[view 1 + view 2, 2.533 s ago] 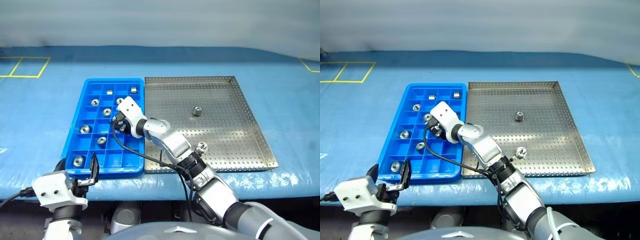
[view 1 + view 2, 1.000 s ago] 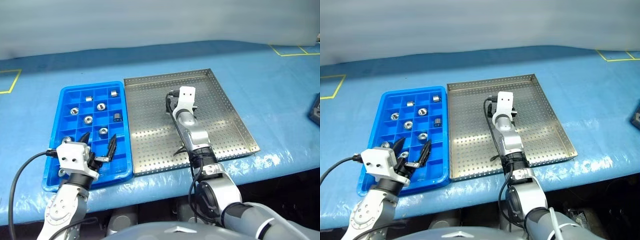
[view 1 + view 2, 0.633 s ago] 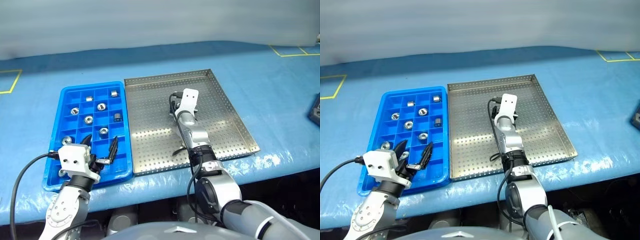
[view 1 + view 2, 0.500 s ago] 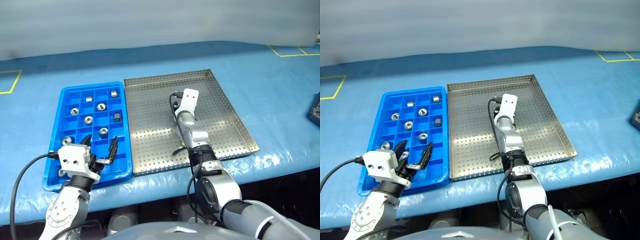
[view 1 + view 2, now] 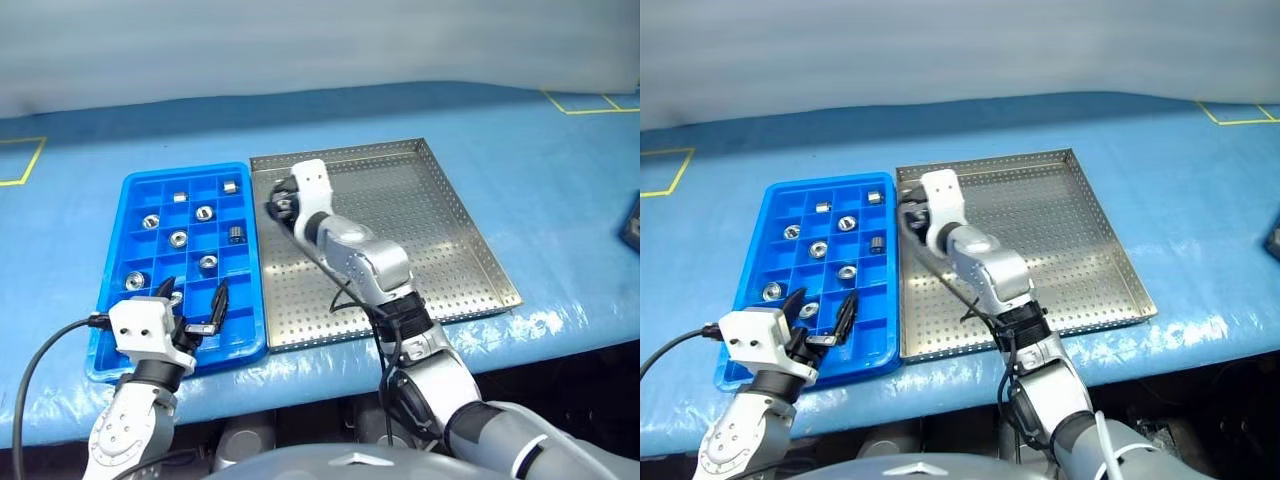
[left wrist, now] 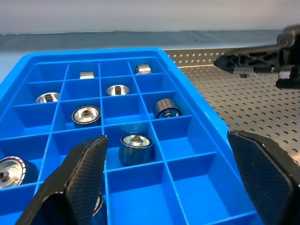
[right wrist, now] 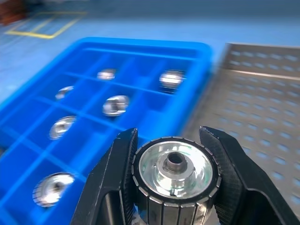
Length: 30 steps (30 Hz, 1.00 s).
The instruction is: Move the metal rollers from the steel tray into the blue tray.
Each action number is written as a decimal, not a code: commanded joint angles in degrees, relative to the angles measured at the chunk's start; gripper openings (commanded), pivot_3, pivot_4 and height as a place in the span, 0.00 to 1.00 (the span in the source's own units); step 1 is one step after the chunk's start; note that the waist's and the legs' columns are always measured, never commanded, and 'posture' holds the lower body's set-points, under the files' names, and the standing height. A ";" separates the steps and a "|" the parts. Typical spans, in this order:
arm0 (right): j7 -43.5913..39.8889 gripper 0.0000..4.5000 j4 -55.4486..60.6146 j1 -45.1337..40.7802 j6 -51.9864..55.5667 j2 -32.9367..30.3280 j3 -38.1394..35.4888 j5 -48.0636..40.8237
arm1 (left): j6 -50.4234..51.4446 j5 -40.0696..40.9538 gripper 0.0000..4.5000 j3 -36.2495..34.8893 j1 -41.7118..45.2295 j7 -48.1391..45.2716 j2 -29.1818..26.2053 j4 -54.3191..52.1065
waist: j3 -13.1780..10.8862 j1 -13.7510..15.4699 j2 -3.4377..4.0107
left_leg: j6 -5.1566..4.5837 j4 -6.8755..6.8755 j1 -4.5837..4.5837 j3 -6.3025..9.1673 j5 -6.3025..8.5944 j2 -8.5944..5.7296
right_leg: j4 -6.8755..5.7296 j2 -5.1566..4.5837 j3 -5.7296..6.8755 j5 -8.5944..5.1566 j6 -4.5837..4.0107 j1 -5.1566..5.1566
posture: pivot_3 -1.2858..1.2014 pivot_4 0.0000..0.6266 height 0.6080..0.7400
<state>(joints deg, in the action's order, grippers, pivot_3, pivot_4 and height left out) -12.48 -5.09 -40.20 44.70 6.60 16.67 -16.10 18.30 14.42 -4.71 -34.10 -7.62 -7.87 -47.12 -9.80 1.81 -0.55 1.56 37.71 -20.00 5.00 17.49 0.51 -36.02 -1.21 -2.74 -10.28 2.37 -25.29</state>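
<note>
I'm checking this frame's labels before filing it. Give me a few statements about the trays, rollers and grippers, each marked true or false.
1. The right gripper is shut on a roller. True.
2. The left gripper holds a roller. False: its fingers stand open and empty over the near end of the blue tray.
3. The steel tray lies to the right of the blue tray, side by side with it. True.
4. The blue tray's compartments are all empty. False: several hold rollers.
5. The right gripper hangs over the steel tray's far right corner. False: it is at the tray's left edge, next to the blue tray.
</note>
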 commanded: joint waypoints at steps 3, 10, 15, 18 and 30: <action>-7.91 0.38 5.84 -3.05 1.26 -0.69 5.60 -0.23 | -2.55 -0.57 0.99 -0.32 -2.07 0.58 0.93 -2.14 | 0.00 0.86 -0.01 | 0.00 0.07 -0.02 0.00 0.00 -0.01 | 0.01 -0.01 0.01 -0.01 0.03 0.01 | 0.65 0.24 1.00; -12.79 0.38 5.69 -0.44 0.82 -3.40 12.21 2.53 | -4.26 -1.41 0.99 0.85 -4.72 1.07 2.34 -2.46 | 0.00 1.54 -0.02 | 0.01 0.07 -0.04 0.00 0.00 0.00 | 0.01 -0.01 0.02 -0.02 0.04 -0.02 | 0.66 0.24 1.00; -14.72 0.38 4.51 3.00 -0.35 -5.53 15.30 4.97 | -4.89 -1.50 0.99 1.27 -5.35 1.30 2.61 -2.31 | 0.00 2.31 -0.02 | 0.01 0.06 -0.08 -0.01 0.00 0.00 | 0.01 -0.01 0.02 -0.02 0.04 -0.06 | 0.66 0.24 1.00; -14.97 0.38 4.29 4.22 0.63 -6.30 15.91 6.07 | -4.79 -1.33 0.99 1.42 -5.08 1.35 2.46 -2.16 | 0.00 2.58 -0.03 | 0.01 0.08 -0.09 -0.01 0.00 -0.01 | 0.02 -0.01 0.02 -0.02 0.04 -0.07 | 0.66 0.24 1.00; -13.47 0.97 11.11 8.56 6.22 -7.58 12.04 5.40 | -3.15 -0.34 0.99 2.36 -2.10 0.05 0.56 -0.90 | 0.01 3.14 -0.04 | 0.01 0.14 -0.08 -0.01 0.00 -0.02 | 0.03 -0.04 0.03 -0.03 0.07 0.00 | 0.62 0.24 1.00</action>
<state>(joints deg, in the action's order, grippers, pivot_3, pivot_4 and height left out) -27.39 4.56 -32.09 49.96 -0.23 31.11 -11.45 14.96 13.74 -2.63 -36.36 -7.20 -6.97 -47.18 -9.79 4.96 -0.59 1.58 37.87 -20.07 4.99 17.48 0.48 -36.00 -1.25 -2.71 -10.30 2.46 -25.29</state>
